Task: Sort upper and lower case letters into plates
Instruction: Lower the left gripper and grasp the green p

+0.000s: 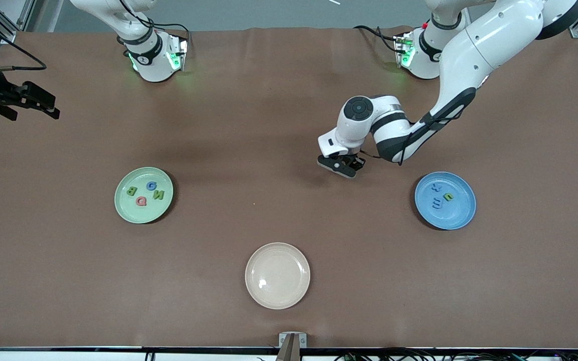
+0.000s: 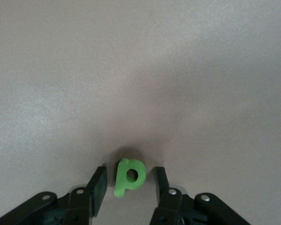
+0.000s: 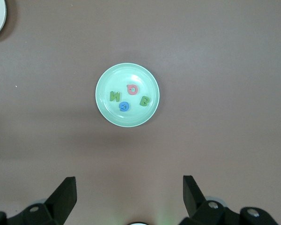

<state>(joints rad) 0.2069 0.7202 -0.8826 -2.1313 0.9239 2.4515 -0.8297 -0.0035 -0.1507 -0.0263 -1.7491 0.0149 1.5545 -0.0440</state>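
Observation:
A small green p-like letter lies flat on the brown table. My left gripper is low over it with one finger on each side, open, with a narrow gap to the letter on both sides; in the front view the left gripper hides the letter. The light green plate holds a blue G, green B, green M and pink Q. The blue plate holds a blue x, green u and blue m. My right gripper waits open and high at the right arm's end of the table.
A cream-beige plate with nothing in it sits nearest the front camera, between the two other plates. The right wrist view looks down on the light green plate from well above.

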